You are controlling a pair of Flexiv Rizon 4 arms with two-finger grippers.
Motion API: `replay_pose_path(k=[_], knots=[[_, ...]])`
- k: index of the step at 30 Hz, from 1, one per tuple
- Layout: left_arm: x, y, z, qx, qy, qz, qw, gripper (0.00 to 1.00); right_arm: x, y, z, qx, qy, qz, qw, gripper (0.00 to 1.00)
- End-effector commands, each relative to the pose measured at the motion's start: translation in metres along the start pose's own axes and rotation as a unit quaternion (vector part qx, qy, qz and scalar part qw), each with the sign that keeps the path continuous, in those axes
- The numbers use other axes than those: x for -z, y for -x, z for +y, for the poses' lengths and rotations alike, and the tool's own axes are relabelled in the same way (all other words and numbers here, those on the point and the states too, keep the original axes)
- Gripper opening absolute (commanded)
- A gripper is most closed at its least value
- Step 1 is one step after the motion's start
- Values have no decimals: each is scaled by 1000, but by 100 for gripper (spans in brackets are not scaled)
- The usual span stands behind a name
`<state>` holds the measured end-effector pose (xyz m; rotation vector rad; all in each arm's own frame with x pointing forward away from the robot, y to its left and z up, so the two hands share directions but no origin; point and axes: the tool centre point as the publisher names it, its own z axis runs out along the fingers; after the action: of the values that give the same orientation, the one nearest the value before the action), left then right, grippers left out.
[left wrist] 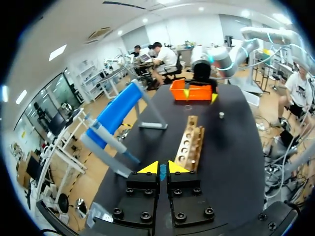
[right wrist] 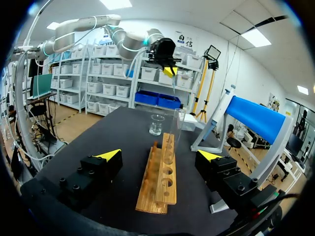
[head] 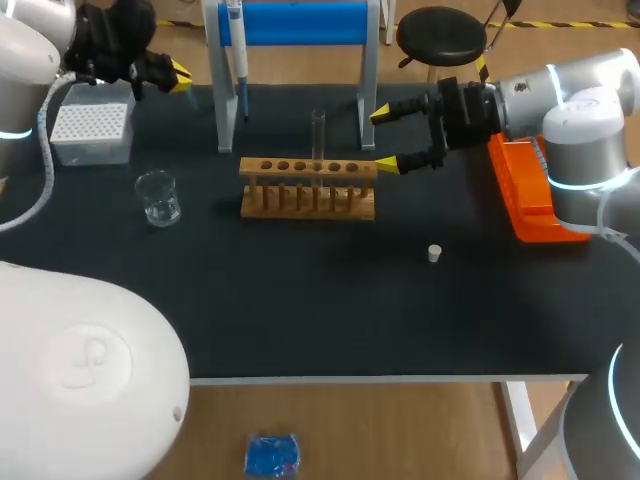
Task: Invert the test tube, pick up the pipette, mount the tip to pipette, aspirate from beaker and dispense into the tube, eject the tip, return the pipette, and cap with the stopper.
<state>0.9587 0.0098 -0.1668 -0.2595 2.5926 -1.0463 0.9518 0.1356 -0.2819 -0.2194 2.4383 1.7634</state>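
A clear test tube [head: 318,134] stands upright in the wooden rack [head: 308,188] at mid-table. My right gripper [head: 384,140] hovers open just right of the rack's end, level with the tube; in its wrist view the right gripper [right wrist: 160,155] spans the rack [right wrist: 160,174], with the tube [right wrist: 175,129] ahead between the fingers, untouched. The pipette [head: 238,55] hangs on the blue-topped stand. My left gripper [head: 178,75] is shut on a small blue item at the back left, above the tip box [head: 91,130]. The beaker [head: 158,197] sits left of the rack. A white stopper [head: 434,253] lies right of the rack.
An orange tray [head: 530,195] sits at the right edge under my right arm. The stand's legs [head: 225,110] rise behind the rack. The left wrist view shows the left gripper [left wrist: 160,169] looking along the rack [left wrist: 189,145] toward the tray [left wrist: 192,91].
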Motion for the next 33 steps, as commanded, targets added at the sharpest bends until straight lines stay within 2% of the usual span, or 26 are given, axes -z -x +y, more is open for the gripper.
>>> replay_pose_path(k=[1,3,4,27,30,33], knots=[[-2,-12,-19,2,29,44,999,0,0,0,0,0,0,0,1000,100],[-9,-22,-30,4,23,55,998,0,0,0,0,0,0,0,1000,100],[-11,-28,-37,2,3,65,998,0,0,0,0,0,0,0,1000,100],[-11,-28,-37,2,3,65,998,0,0,0,0,0,0,0,1000,100],[-30,-49,-68,-33,20,114,993,0,0,0,0,0,0,0,1000,100],[-46,-74,-99,-35,41,156,986,0,0,0,0,0,0,0,1000,100]])
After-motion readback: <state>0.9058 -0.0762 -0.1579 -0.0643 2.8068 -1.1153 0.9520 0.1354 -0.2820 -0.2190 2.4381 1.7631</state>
